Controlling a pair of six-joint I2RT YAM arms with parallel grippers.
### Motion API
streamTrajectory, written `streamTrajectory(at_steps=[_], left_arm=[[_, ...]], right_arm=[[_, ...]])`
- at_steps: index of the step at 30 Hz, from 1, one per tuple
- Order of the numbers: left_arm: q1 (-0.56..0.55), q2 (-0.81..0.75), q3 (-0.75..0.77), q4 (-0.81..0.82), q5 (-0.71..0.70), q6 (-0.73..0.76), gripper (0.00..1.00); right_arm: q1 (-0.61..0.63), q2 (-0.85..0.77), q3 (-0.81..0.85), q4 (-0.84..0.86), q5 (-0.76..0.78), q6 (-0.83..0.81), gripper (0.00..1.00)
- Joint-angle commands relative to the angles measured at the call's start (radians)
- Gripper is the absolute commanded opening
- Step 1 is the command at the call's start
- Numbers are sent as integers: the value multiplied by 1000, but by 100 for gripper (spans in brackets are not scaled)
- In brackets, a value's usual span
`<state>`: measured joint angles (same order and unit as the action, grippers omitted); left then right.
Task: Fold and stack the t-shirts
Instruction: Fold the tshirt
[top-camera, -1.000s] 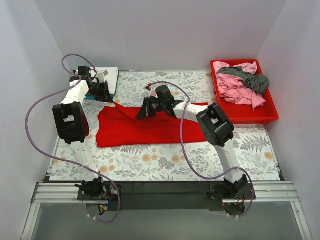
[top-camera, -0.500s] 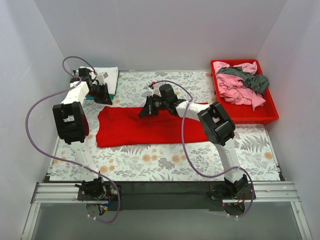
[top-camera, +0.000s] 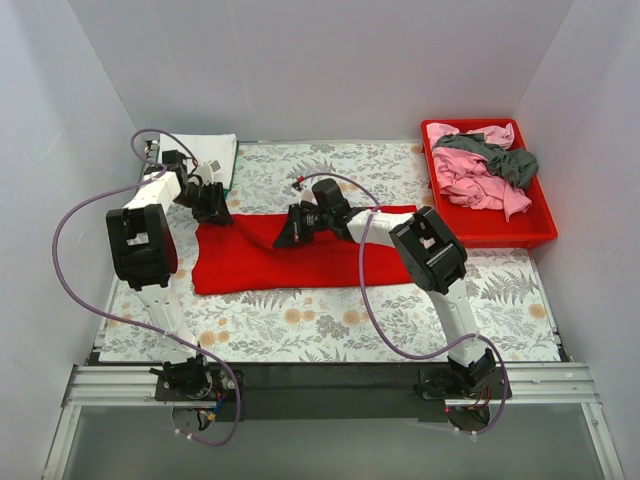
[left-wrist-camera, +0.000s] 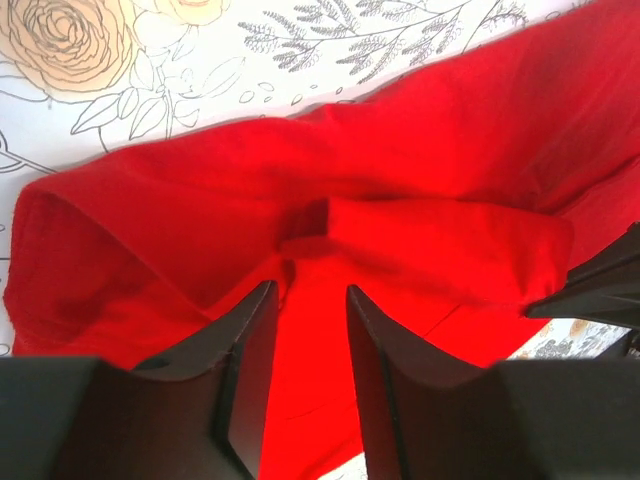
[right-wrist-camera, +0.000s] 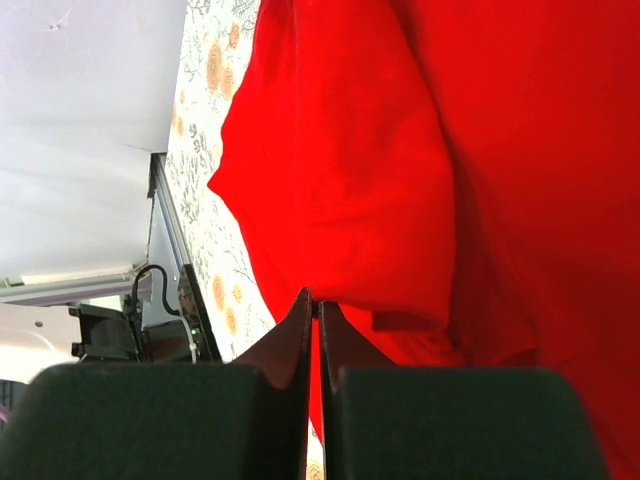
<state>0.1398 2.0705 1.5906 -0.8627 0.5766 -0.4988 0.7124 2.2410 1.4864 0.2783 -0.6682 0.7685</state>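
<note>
The left arm (top-camera: 140, 240) stretches up to the upper left of the top view. Its left gripper (top-camera: 214, 204) points down at the upper left corner of the red t-shirt (top-camera: 300, 265). Its fingers (left-wrist-camera: 250, 370) are a little apart with red cloth between them. I cannot tell if they squeeze it.

The right arm (top-camera: 430, 250) bends over to the left, low across the shirt. The right gripper (top-camera: 288, 234) is pinched tight on a fold of red cloth near the shirt's top edge.

The red t-shirt lies spread in the middle of the table (top-camera: 400, 320), with its long side running left to right. A white t-shirt (top-camera: 218, 150) sits in the upper left corner. A pink t-shirt (top-camera: 470, 180) and a dark grey t-shirt (top-camera: 505, 160) lie bunched in the red tray (top-camera: 500, 238) at the upper right.
</note>
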Motion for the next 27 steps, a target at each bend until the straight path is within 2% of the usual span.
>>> streamTrajectory(at_steps=[1, 27], left_arm=[[-5, -47, -7, 40, 31, -17, 34], [-14, 28, -20, 136, 57, -32, 34]], right_arm=[[-10, -9, -2, 38, -1, 12, 1], [-39, 52, 28, 36, 42, 52, 1]])
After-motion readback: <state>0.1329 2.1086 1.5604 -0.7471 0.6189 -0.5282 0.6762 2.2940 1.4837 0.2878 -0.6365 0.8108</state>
